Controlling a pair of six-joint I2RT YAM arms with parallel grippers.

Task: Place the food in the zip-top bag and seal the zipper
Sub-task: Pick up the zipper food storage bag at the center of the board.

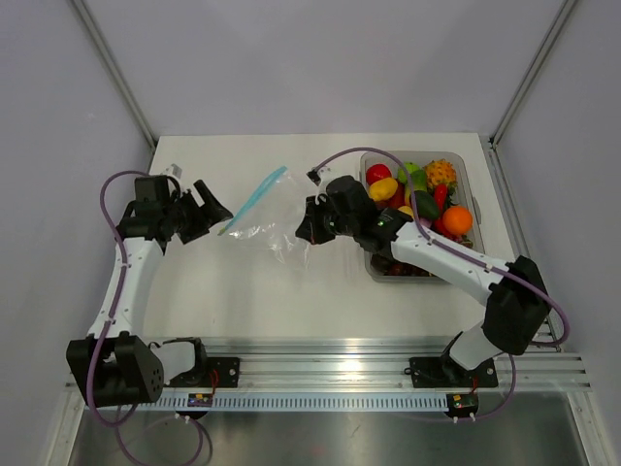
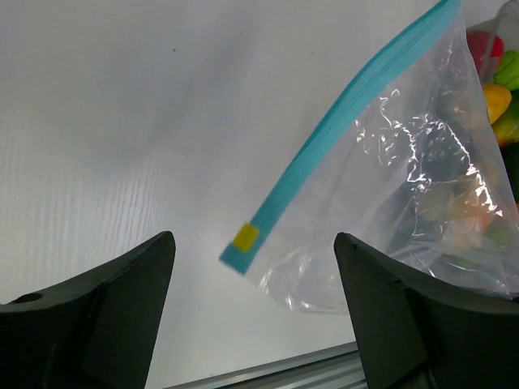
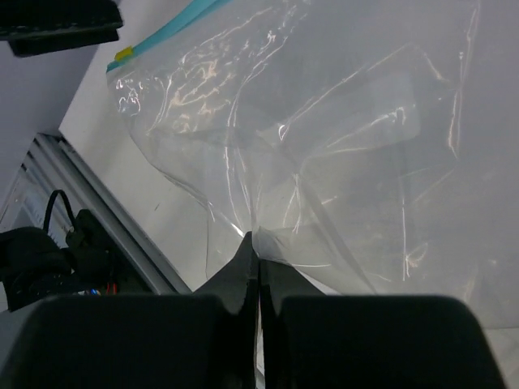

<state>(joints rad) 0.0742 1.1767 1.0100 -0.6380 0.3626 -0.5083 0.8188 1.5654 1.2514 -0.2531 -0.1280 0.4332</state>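
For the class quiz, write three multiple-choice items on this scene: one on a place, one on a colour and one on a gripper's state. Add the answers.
1. Where is the food?
A in the tub
B in the bag
C beside the left arm's base

2. What colour is the zipper?
A red
B black
C light blue

3. What is the state of the right gripper?
A open over the tub
B shut on the bag
C shut on a fruit

Answers:
1 A: the fruits and vegetables all lie heaped in the tub.
2 C: a light blue strip runs along the bag's mouth.
3 B: in the right wrist view its fingers meet on the clear film.
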